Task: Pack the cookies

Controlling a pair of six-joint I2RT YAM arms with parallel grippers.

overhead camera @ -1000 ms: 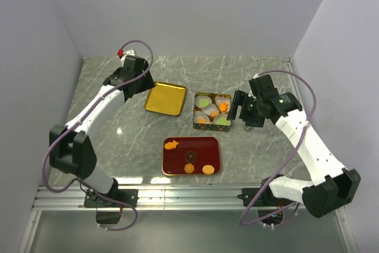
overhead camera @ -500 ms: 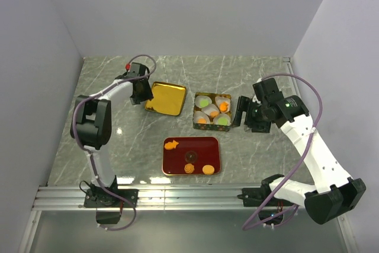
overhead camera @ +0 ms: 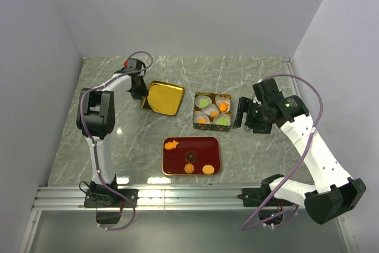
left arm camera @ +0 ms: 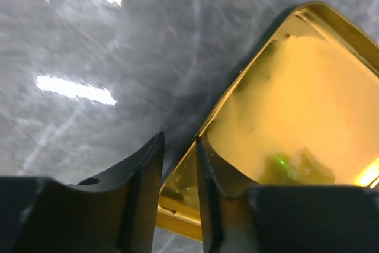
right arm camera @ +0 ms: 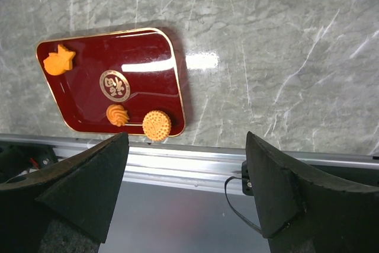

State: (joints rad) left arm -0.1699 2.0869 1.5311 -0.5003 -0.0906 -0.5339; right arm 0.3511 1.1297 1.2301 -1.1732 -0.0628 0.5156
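Observation:
Three cookies lie on the red tray [overhead camera: 177,164]: an orange fish [overhead camera: 171,144], an orange swirl [overhead camera: 189,169] and an orange round one [overhead camera: 208,169]. They also show in the right wrist view: the fish [right arm camera: 59,60], the swirl [right arm camera: 118,114] and the round one [right arm camera: 156,125]. The tin [overhead camera: 196,124] holds green and orange cookies in white paper cups. My left gripper [overhead camera: 141,92] [left arm camera: 179,141] is closing on the left rim of the gold lid [overhead camera: 163,99] [left arm camera: 296,105]. My right gripper [overhead camera: 239,112] [right arm camera: 186,140] is open and empty, just right of the tin.
The lid sits left of the tin, and the red tray is in front of both. A metal rail [overhead camera: 189,194] runs along the table's near edge. Grey walls close in the left, back and right sides.
My left arm has swung in to the lid's left edge and is closing on its rim; the lid has shifted slightly left. My right gripper backed a little right of the tin, then held still.

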